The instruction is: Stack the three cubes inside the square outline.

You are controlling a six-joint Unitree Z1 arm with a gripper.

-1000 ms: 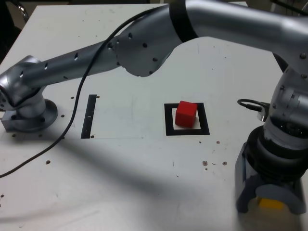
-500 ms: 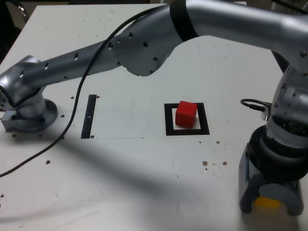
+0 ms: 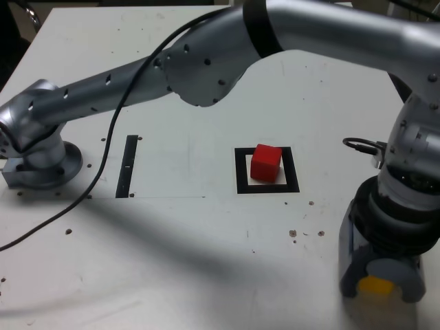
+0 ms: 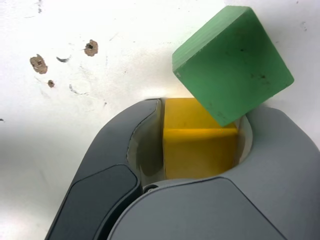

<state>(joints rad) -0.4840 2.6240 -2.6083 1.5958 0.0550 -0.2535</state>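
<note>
A red cube (image 3: 265, 162) sits turned inside the black square outline (image 3: 241, 172) in the middle of the table. At the exterior view's lower right, my gripper (image 3: 378, 292) points down at the table with a yellow cube (image 3: 377, 285) between its jaws. In the wrist view the jaws of the gripper (image 4: 200, 107) press both sides of the yellow cube (image 4: 200, 150). A green cube (image 4: 232, 62) lies on the table just past the fingertips, one corner against the yellow cube. The green cube is hidden in the exterior view.
A thin black strip (image 3: 127, 165) lies toward the exterior view's left, near the arm's base (image 3: 41, 161). A black cable (image 3: 103, 161) trails from the arm across the table. The arm's silver link (image 3: 206, 65) spans above the far half of the table.
The jaws have drawn in around the yellow cube. The gripper has shifted slightly toward the exterior view's left. The red cube has not moved.
</note>
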